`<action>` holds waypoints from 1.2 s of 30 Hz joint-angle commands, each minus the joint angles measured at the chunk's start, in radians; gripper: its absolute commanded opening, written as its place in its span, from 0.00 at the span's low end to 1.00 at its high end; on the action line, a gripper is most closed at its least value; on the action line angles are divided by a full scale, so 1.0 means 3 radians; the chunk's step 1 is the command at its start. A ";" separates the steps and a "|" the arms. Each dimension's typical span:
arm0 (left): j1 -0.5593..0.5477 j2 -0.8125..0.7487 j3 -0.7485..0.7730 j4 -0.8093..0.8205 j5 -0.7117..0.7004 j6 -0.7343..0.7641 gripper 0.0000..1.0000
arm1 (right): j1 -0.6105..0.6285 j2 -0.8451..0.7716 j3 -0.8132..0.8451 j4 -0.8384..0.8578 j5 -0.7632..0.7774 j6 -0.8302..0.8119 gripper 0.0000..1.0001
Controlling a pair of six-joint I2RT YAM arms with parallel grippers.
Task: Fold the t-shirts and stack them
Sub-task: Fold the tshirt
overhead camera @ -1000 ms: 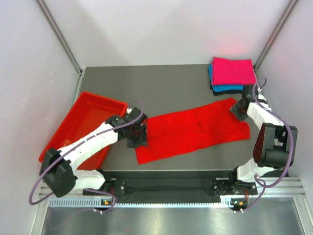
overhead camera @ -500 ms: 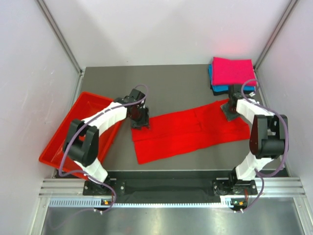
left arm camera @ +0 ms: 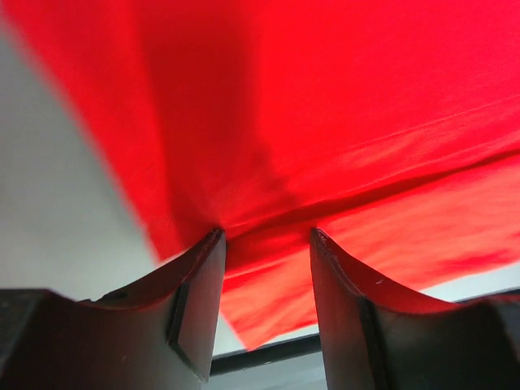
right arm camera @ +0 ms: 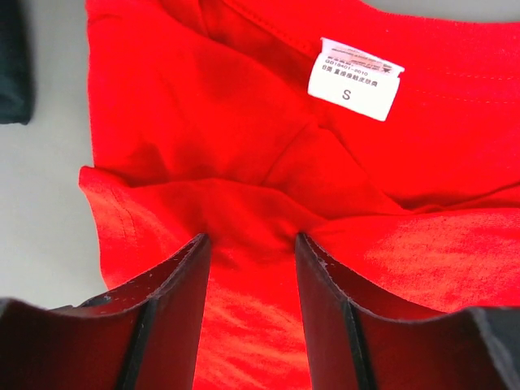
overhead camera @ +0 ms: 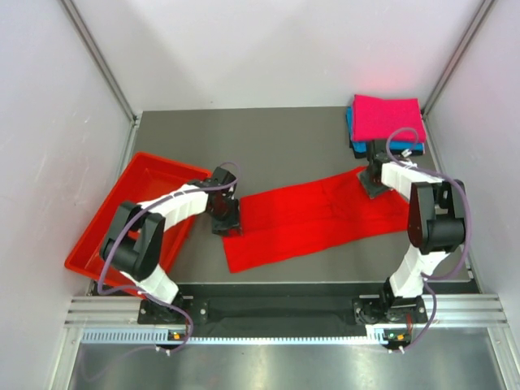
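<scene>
Red cloth: the bright red t-shirt (overhead camera: 317, 215) lies spread as a long slanted strip across the middle of the bench (overhead camera: 276, 138); the left end effector (overhead camera: 226, 221) stands at the strip's left end, fingers apart, tips down on the fabric astride a low ridge, nothing clamped; the right end effector (overhead camera: 374, 183) stands at the strip's far right corner, fingers likewise apart over a bunched fold near the white size label (right arm camera: 356, 77); the magenta-pink t-shirt (overhead camera: 388, 118) lies folded on the teal-blue t-shirt (overhead camera: 370, 148) in the bench's far right corner; a red plastic tray (overhead camera: 130, 195) sits at the left.
</scene>
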 commanded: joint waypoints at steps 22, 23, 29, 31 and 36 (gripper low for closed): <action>-0.0323 -0.0685 -0.0068 -0.0376 0.0081 0.0547 0.53 | 0.0331 0.0216 -0.0040 0.0490 0.0025 -0.0132 0.47; -0.0547 -0.0731 -0.0063 -0.0376 -0.0001 0.0517 0.53 | 0.0331 0.0221 -0.0040 0.0495 0.0031 -0.0143 0.46; -0.0917 -0.0818 -0.0083 -0.0284 -0.0074 0.0501 0.51 | 0.0249 0.0226 0.0001 0.0500 0.0087 -0.0276 0.47; -0.0958 -0.0828 -0.0180 -0.0212 -0.0048 0.0496 0.50 | 0.0223 0.0206 -0.0004 0.0495 0.0061 -0.0301 0.46; -0.1112 -0.0752 -0.0395 -0.0054 -0.0088 0.0282 0.48 | 0.0218 0.0180 -0.0030 0.0531 0.0031 -0.0301 0.46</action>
